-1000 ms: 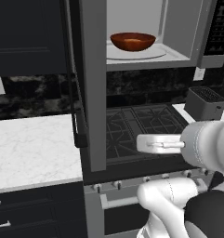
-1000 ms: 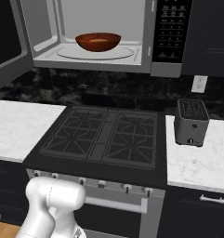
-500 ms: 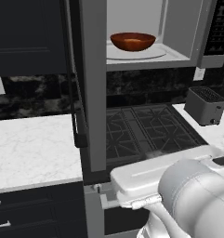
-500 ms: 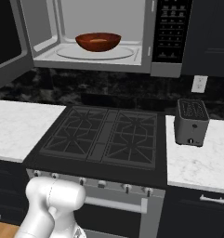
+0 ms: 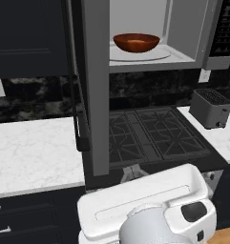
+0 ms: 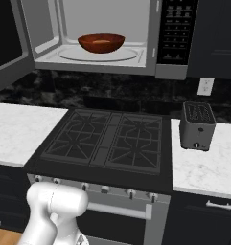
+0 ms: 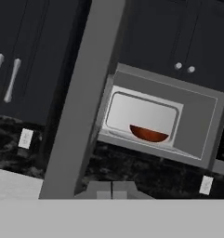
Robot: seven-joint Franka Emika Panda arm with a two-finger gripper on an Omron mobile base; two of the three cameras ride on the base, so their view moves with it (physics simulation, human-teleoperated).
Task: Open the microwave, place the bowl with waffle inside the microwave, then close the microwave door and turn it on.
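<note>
Bowl (image 6: 101,42) is sitting on the turntable inside the microwave (image 6: 107,36), waffle (image 6: 102,43) barely showing in it. Door (image 5: 95,86) is hanging wide open. Gripper jaws are pinched together, gripping nothing. Remaining: closing the door, hitting start.

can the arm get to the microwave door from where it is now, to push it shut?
Probably yes. The microwave door stands wide open, edge-on toward the robot, with only the stovetop below it. The gripper is shut, looking up at the door; nothing lies between.
</note>
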